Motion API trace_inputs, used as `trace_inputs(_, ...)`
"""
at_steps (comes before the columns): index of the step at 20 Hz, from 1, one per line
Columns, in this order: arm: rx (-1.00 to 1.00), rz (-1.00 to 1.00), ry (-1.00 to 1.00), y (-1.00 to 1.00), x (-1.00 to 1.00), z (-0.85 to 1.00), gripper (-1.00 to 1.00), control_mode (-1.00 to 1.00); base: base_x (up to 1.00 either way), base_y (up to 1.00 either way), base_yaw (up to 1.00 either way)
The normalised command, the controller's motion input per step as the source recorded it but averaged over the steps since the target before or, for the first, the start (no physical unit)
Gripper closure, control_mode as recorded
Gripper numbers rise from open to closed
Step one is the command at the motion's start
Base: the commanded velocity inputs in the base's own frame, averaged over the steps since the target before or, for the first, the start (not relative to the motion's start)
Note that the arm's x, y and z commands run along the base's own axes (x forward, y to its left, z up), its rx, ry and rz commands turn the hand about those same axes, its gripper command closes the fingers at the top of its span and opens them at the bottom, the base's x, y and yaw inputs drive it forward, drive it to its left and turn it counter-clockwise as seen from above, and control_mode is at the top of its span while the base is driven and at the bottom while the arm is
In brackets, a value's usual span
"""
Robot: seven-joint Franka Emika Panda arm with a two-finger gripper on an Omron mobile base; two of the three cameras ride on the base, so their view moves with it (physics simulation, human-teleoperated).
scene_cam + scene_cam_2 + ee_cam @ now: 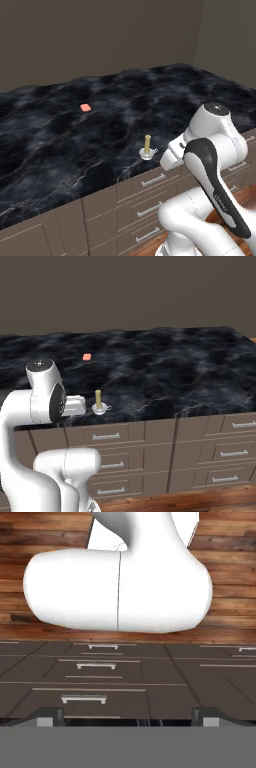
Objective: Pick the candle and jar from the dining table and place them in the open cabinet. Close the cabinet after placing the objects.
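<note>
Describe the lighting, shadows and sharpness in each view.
Left base view: flat, dim light; the candle casts hardly any shadow on the dining table; soft, low-detail render. Right base view: same even light, plain dark walls, no glare on the black top. Hand view: brighter wooden floor, drawer fronts sharp, fingertips wide apart at the bottom.

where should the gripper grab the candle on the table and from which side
Grip the candle by its upright stick, just above the round holder, coming down from above. The stick stands straight and slim, so open jaws can straddle it. It sits near the table front edge with bare top around it, away from the small orange piece.
</note>
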Motion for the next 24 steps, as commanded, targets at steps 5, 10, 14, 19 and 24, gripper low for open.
trace_inputs(5,0.0,0.0,-0.06,0.0,0.08,0.0,-1.0,-1.0,0.0,0.0,0.0)
trace_inputs(10,0.0,0.0,-0.07,0.0,0.11,0.0,-1.0,-1.0,0.0,0.0,0.0)
trace_inputs(14,0.0,0.0,-0.05,0.0,0.19,-0.07,-1.0,-1.0,0.0,0.0,0.0)
trace_inputs(19,0.0,0.0,-0.01,-0.14,0.3,-0.1,-1.0,-1.0,0.0,0.0,0.0)
trace_inputs(24,0.0,0.0,0.0,-0.21,0.39,-0.18,-1.0,-1.0,0.0,0.0,0.0)
